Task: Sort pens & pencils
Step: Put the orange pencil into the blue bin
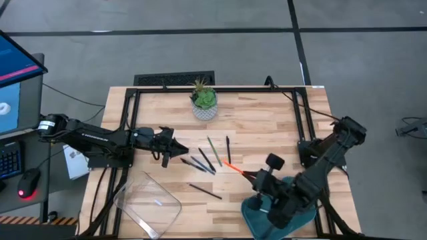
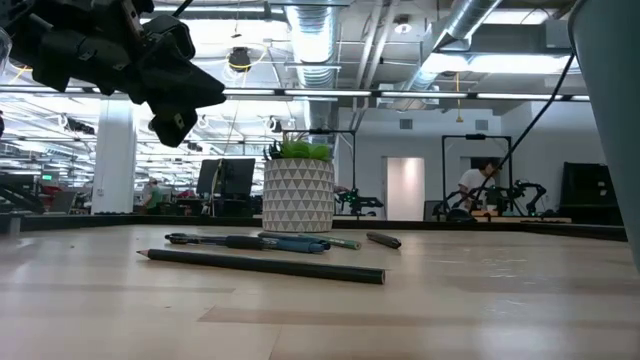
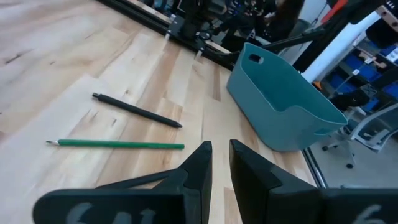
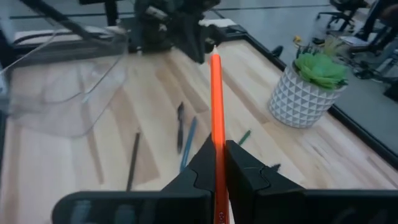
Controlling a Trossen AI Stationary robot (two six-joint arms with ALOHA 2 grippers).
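Observation:
Several pens and pencils lie flat on the wooden table: a dark cluster (image 1: 200, 161), a green pencil (image 1: 213, 151), a black pen (image 1: 228, 148) and a black pencil (image 1: 204, 191), which also lies nearest in the low view (image 2: 265, 263). My right gripper (image 1: 250, 177) hangs above the table's near right part, shut on an orange pencil (image 1: 232, 167). My left gripper (image 1: 180, 148) waits at the left of the cluster, above the table. Its fingers (image 3: 202, 165) are shut with only a thin slit and nothing between them. My right gripper pinches the orange pencil between its two fingers (image 4: 205, 158), on the part of the shaft near its rear end (image 4: 217, 155). The fingers lie along the pencil. Most of its length sticks out past the fingertips (image 4: 216, 81), toward the table's left. The pencil is lifted clear.
A teal bin (image 1: 279, 219) stands at the near right edge below my right arm (image 3: 280, 106). A clear plastic container (image 1: 150, 203) sits at the near left. A potted succulent (image 1: 203, 101) stands at the far middle. A black frame runs around the tabletop.

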